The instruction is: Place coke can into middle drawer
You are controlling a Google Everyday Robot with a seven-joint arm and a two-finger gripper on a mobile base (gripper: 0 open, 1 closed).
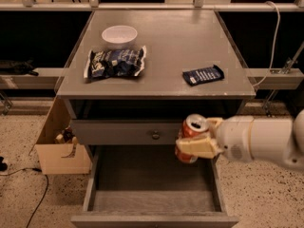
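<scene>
The coke can (192, 127), red with a silver top, is held upright in my gripper (199, 139), which is shut on it from the right. The can hangs in front of the right part of the closed grey drawer front, just above the right side of the open middle drawer (142, 175). The drawer is pulled out, and its grey floor and tall side walls show nothing inside. My white arm (261, 139) reaches in from the right edge.
On the cabinet top (180, 37) lie a white bowl (119, 35), a blue-and-white snack bag (114, 62) and a flat dark blue packet (203, 75). The drawer front has a round knob (155, 135). A cardboard box (59, 148) stands left of the cabinet. A cable (38, 194) lies on the floor.
</scene>
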